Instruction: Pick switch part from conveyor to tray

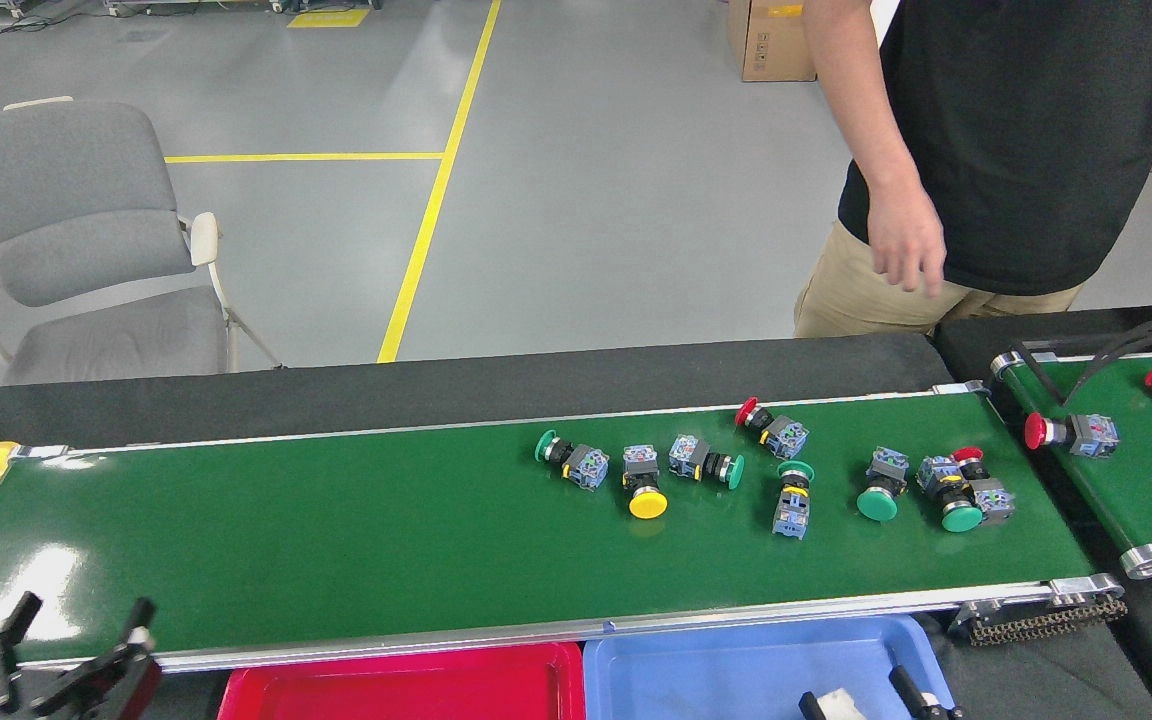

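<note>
While the right claw (pixel 876 700) sat low over the blue tray (pixel 736 665) gripping a white part (pixel 841 700) (mostly cut off), switch parts (pixel 794 497) lay on the conveyor (pixel 336 530); an early drop could have missed.

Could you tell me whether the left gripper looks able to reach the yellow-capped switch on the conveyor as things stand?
Probably yes: the left gripper stands open at the near rail, and bare conveyor lies between it and the yellow-capped switch, though that is a long stretch.
</note>
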`<control>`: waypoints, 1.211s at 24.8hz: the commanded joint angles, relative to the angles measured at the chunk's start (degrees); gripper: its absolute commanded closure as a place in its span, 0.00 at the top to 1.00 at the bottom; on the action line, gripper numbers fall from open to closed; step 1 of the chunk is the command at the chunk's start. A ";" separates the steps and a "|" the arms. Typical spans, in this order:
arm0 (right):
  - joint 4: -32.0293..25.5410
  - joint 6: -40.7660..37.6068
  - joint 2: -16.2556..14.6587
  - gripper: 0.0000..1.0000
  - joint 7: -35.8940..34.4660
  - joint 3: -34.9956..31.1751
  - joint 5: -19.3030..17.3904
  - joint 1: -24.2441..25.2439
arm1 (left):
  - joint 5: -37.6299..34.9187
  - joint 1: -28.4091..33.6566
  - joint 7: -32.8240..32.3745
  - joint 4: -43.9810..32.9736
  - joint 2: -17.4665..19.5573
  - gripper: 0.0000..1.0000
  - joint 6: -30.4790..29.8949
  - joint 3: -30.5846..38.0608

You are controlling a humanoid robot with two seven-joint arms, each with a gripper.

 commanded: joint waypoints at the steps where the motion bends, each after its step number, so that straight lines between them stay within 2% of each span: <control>1: -0.49 4.31 0.07 0.99 3.26 -0.37 0.15 -2.41 | -3.04 -2.42 -2.10 -0.55 -0.66 1.00 4.86 -6.04; 5: 0.74 6.07 0.34 0.99 7.13 1.74 3.14 -6.98 | -11.31 -8.14 -2.28 3.14 -4.00 1.00 12.42 -15.81; 8: 4.69 7.21 1.57 0.99 7.66 5.08 6.22 -12.25 | -12.71 -13.85 -2.89 10.70 -7.16 1.00 13.74 -17.21; 10: 8.56 11.25 3.06 0.99 8.89 8.41 7.89 -16.99 | -12.89 -17.63 -3.07 16.06 -8.48 1.00 13.74 -17.30; 16: 18.67 21.45 3.59 0.99 9.42 17.73 8.33 -28.43 | -12.89 -22.46 -3.07 23.89 -10.24 0.99 13.74 -17.56; 19: 23.50 23.56 5.34 0.99 9.42 20.98 8.33 -32.73 | -12.89 -24.75 -3.07 27.31 -10.42 0.99 14.88 -19.50; 22: 28.51 23.91 7.72 0.98 9.42 21.51 8.33 -36.34 | -12.80 -27.56 -2.89 31.53 -10.42 0.98 16.73 -20.29; 24: 31.59 25.93 8.60 0.89 9.42 21.69 8.24 -38.71 | -12.71 -28.44 -2.80 33.03 -10.24 0.97 16.73 -20.03; 25: 32.47 26.11 8.42 0.77 9.42 22.13 8.24 -39.41 | -12.62 -28.62 -2.80 33.38 -10.15 0.96 16.73 -19.94; 27: 33.26 26.02 8.07 0.45 9.68 23.27 8.24 -39.94 | -12.54 -28.62 -2.72 33.73 -9.98 0.96 16.55 -19.85; 28: 33.35 25.93 7.72 0.35 10.03 23.45 8.24 -39.94 | -12.54 -28.62 -2.72 33.99 -9.89 0.96 16.55 -19.85; 30: 33.52 25.85 7.46 0.25 10.56 23.62 8.24 -40.20 | -12.45 -28.70 -2.63 34.96 -9.98 0.95 16.73 -19.85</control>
